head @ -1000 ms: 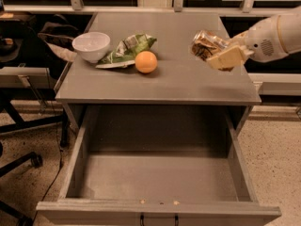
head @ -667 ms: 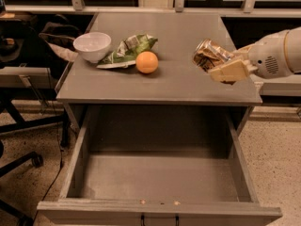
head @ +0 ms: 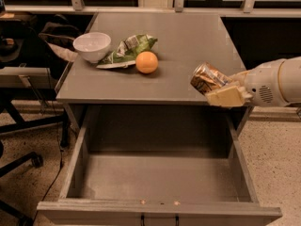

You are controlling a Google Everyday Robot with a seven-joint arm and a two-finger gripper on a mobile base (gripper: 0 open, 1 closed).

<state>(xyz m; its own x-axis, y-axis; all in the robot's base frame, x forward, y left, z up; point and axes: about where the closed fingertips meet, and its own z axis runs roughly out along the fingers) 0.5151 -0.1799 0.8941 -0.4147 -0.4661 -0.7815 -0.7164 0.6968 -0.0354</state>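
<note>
Presently held: can [head: 207, 77], clamped sideways in gripper [head: 225, 86], hence tilted.
Place: at desk's [head: 188, 36] front right corner, over open drawer's [head: 240, 164] right side.
Rest: bowl [head: 92, 45], bag [head: 127, 50], orange [head: 146, 62] grouped near desk's left edge.

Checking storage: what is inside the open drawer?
In the drawer only its grey floor and walls show; the strip just behind its front panel is hidden. The pincer, shut on a can, hangs over the front right edge of the tabletop.

Cream gripper fingers [head: 226, 97] round brown-gold can [head: 207, 78], grey table's [head: 188, 41] right front; orange fruit [head: 146, 62], white bowl [head: 92, 46]
</note>
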